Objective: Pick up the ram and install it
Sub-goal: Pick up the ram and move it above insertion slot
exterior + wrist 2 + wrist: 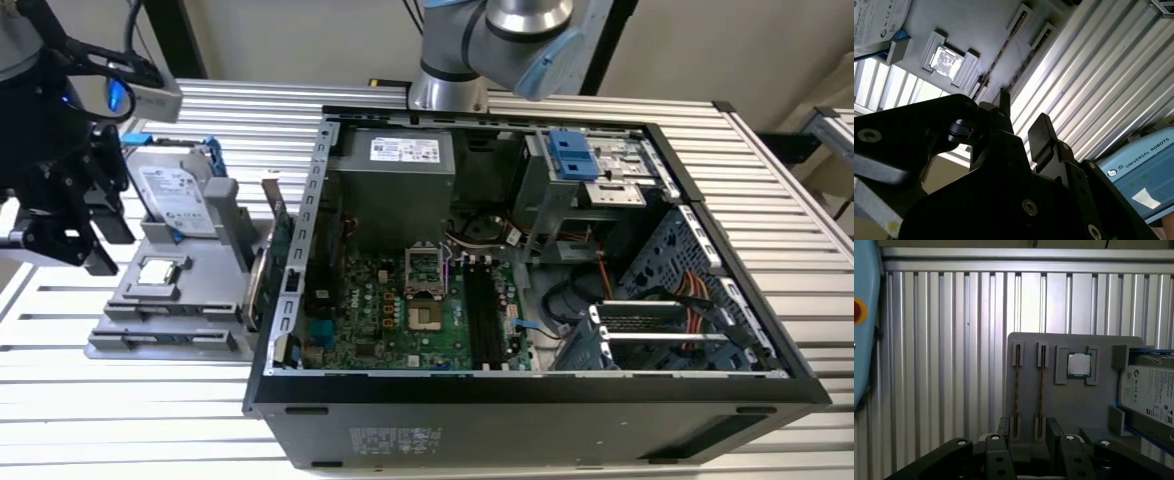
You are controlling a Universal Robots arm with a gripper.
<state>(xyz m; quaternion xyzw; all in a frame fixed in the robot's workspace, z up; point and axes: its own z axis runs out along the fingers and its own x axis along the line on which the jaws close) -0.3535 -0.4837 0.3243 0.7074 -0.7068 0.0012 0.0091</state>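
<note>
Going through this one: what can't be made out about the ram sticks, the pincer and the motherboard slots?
- Ram sticks: edge-on in the grey holder in the first wrist view, so their faces are hidden.
- Pincer: open, its body cut off by the first wrist view's edge; which stick it lines up with is unclear.
- Motherboard slots: too small and dark in the exterior view to judge their latches.

Ribbed metal table (134,420), matt grey plastic holder (1079,405)
</note>
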